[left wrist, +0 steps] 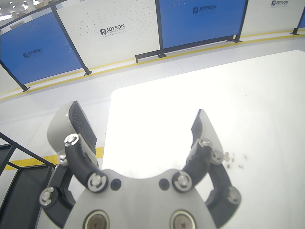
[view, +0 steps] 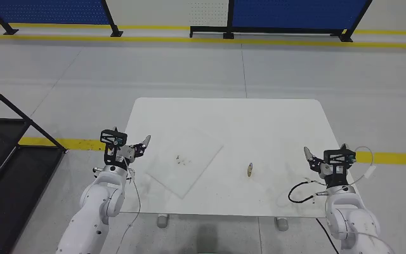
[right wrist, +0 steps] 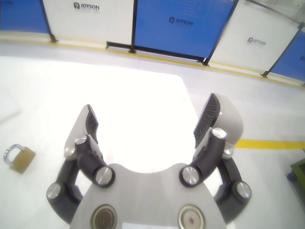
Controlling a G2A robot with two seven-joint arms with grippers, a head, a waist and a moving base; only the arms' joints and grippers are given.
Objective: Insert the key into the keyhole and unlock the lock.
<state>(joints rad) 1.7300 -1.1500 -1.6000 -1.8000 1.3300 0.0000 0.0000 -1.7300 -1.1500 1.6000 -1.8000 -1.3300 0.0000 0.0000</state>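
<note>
A brass padlock with a silver shackle lies on the white table, right of centre; in the right wrist view the padlock lies off to one side of the fingers. A small bunch of keys rests left of centre, and the keys show beside one finger in the left wrist view. My left gripper hovers open at the table's left edge, holding nothing. Over the right edge my right gripper is also open and holds nothing.
A thin pale square sheet lies turned on the table under the keys. A black rack stands on the floor left of the table. Blue and white fence panels stand beyond the far edge.
</note>
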